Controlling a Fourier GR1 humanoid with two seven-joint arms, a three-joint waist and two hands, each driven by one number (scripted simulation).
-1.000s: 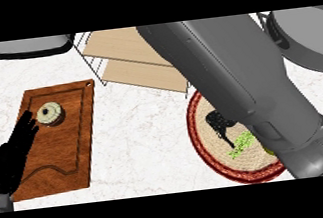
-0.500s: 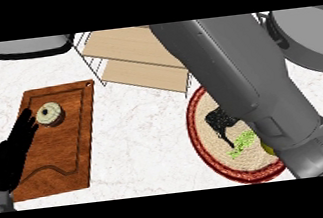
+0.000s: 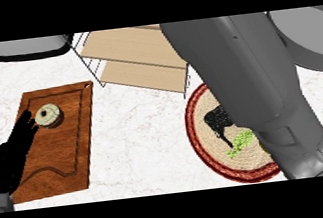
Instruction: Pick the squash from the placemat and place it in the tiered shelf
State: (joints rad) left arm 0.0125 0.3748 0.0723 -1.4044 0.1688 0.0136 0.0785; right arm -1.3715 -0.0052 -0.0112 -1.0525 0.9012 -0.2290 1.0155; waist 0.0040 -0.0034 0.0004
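The yellow-green squash (image 3: 241,143) lies on the round woven red-rimmed placemat (image 3: 208,152), long axis slanting lower-left to upper-right. The right hand (image 3: 219,119) sits just right of it, touching or nearly so; its fingers curl downward, whether closed on anything cannot be told. The left hand (image 3: 6,159) rests open, far off over the wooden board (image 3: 68,142). The tiered wooden shelf (image 3: 132,59) stands up-left of the placemat

A: Non-task stuff? Brown wooden cutting board (image 3: 64,142) on the white marble counter (image 3: 139,148), left side.
B: On it?
A: Small round beige thing with a hole (image 3: 48,115), near the board's far end. Bagel or donut, can't tell.
B: Else?
A: Grey appliance (image 3: 27,47) top left; grey round object (image 3: 317,43) top right, both cut off.
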